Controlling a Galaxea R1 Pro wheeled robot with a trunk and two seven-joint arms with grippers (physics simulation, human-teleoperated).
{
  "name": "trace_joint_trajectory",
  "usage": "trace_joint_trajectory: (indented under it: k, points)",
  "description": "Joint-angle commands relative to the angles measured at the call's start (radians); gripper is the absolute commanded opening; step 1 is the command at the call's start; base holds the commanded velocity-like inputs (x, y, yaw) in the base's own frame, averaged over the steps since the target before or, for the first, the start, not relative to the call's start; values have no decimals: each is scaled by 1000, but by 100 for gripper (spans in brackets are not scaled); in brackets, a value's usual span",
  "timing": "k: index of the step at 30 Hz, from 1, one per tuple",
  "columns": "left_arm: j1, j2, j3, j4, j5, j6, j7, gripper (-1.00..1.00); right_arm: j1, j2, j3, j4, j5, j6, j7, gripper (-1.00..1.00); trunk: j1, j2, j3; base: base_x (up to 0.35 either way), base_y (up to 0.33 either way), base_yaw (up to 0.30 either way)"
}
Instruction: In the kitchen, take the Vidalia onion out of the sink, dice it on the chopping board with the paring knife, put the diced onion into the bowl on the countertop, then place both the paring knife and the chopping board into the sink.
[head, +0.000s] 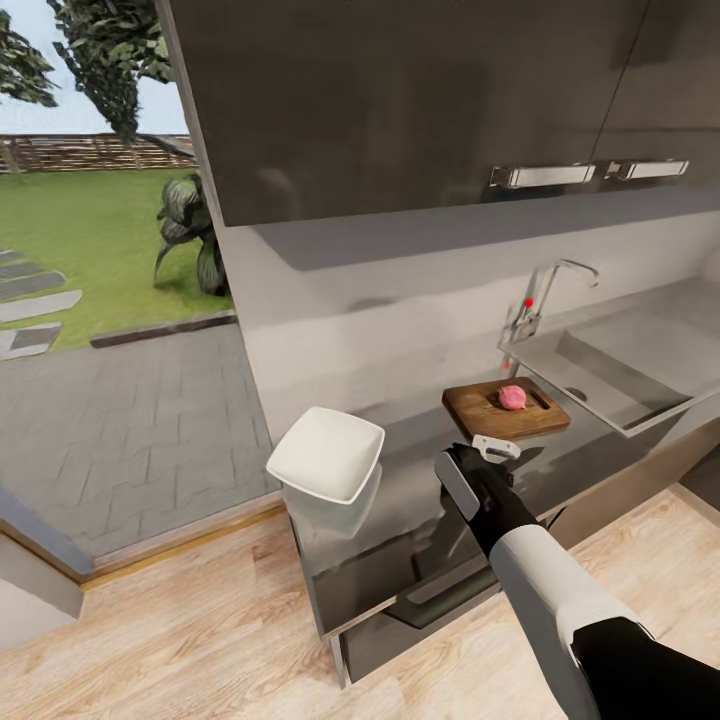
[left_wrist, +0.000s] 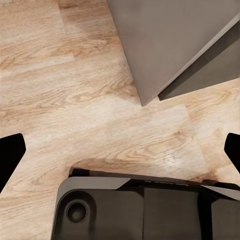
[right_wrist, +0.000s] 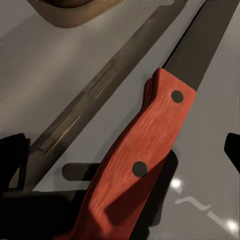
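The pinkish Vidalia onion (head: 512, 397) rests on the brown chopping board (head: 485, 414), which lies on the dark countertop (head: 400, 520) just left of the sink (head: 640, 395). The white bowl (head: 326, 453) stands at the counter's left end. My right gripper (head: 495, 448) hovers low over the counter in front of the board. The right wrist view has the paring knife flat on the counter, its red handle (right_wrist: 145, 145) between the widely spread fingers of the open right gripper (right_wrist: 120, 150) and its dark blade (right_wrist: 205, 45) pointing away. My left gripper (left_wrist: 120, 150) is open over the floor.
A chrome tap (head: 540, 295) with a red-tipped lever rises behind the sink. Dark wall cabinets (head: 420, 100) hang overhead. The counter ends just left of the bowl, beside a glass opening onto a patio. Below the left gripper are wood floor, the robot's base (left_wrist: 140, 210) and a cabinet corner (left_wrist: 165, 50).
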Motion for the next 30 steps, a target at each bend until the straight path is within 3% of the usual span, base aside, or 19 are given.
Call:
trace_joint_trajectory:
  k: [1, 2, 9, 16, 26, 30]
  points:
    - [0, 1, -3, -1, 6, -3, 6, 100, -1, -1, 3, -1, -10, 12, -6, 100, 1, -2, -2, 0, 0, 0]
    - [0, 1, -3, -1, 6, -3, 6, 100, 0, -2, 2, -10, -10, 40, -6, 100, 1, -2, -2, 0, 0, 0]
    - [0, 1, -3, 2, 6, -3, 6, 100, 0, -10, 2, -31, -14, 41, -5, 100, 1, -2, -2, 0, 0, 0]
    - [0, 1, -3, 2, 6, -3, 6, 100, 1, -18, 2, -63, -67, 58, -4, 100, 1, -2, -2, 0, 0, 0]
    - [0, 1, -3, 3, 6, -3, 6, 100, 1, -18, 2, -90, -75, 67, -2, 100, 1, -2, -2, 0, 0, 0]
    - [0, 1, -3, 2, 6, -3, 6, 100, 1, -21, 1, -96, -77, 69, 33, 100, 1, -2, -2, 0, 0, 0]
